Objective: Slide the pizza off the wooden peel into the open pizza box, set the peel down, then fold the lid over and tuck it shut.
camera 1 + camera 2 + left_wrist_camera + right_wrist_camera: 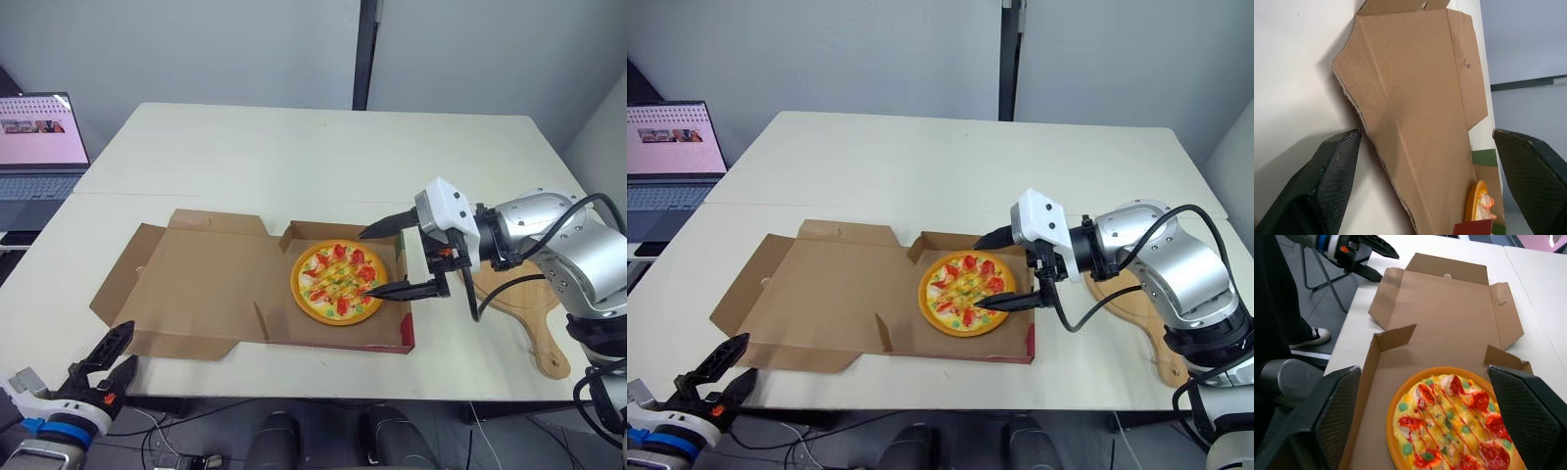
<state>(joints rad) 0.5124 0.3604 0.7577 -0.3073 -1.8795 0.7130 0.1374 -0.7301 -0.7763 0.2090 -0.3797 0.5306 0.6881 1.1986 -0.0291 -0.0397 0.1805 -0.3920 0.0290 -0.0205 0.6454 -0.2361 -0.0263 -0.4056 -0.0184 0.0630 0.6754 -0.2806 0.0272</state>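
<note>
Your pizza (338, 282) lies in the base of the pizza box (277, 305), at its right end. Your right gripper (363, 264) hangs over the pizza's right edge with its fingers spread wide, one tip by the far rim and one by the near rim, holding nothing. The wooden peel (534, 313) lies on the table (294, 157) beneath that arm. Your left gripper (127, 345), fingers also apart, hovers off the table's near-left edge, near the flat lid (196, 284).

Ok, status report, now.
Left tool open, low at near edge of table. Right tool open over pizza, blocking lid. Pizza in box, wooden peel on table, lid flat open.
</note>
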